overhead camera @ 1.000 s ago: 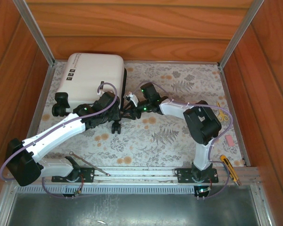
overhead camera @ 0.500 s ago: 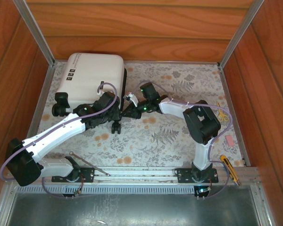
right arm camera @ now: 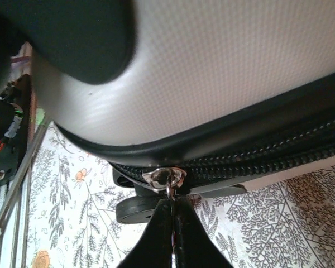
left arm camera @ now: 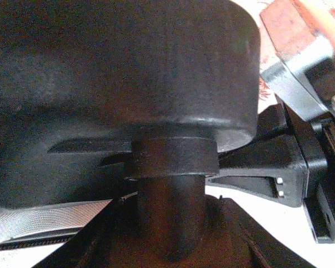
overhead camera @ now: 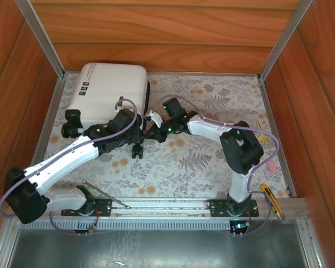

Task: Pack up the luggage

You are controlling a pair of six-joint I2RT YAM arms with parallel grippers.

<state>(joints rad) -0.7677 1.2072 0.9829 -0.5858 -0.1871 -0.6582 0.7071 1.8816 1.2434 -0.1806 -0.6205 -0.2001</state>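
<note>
Top view: luggage (overhead camera: 109, 92) closed, flat at far left of worktop (overhead camera: 212, 162), both arms at its near right corner; right wrist view: right end effector (right arm camera: 171, 204) clenched on zip pull (right arm camera: 166, 180) at the seam; left wrist view: black wheel (left arm camera: 117, 67) close up, left end effector (overhead camera: 135, 135) state cannot be told

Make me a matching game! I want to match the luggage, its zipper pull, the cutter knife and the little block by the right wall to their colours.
Things:
1. luggage
2. zipper pull
3. cutter knife
4. little block

Colours:
A. pink
B. silver
C. white
D. yellow and black

Pairs: 1-C, 2-B, 3-D, 4-A
</note>
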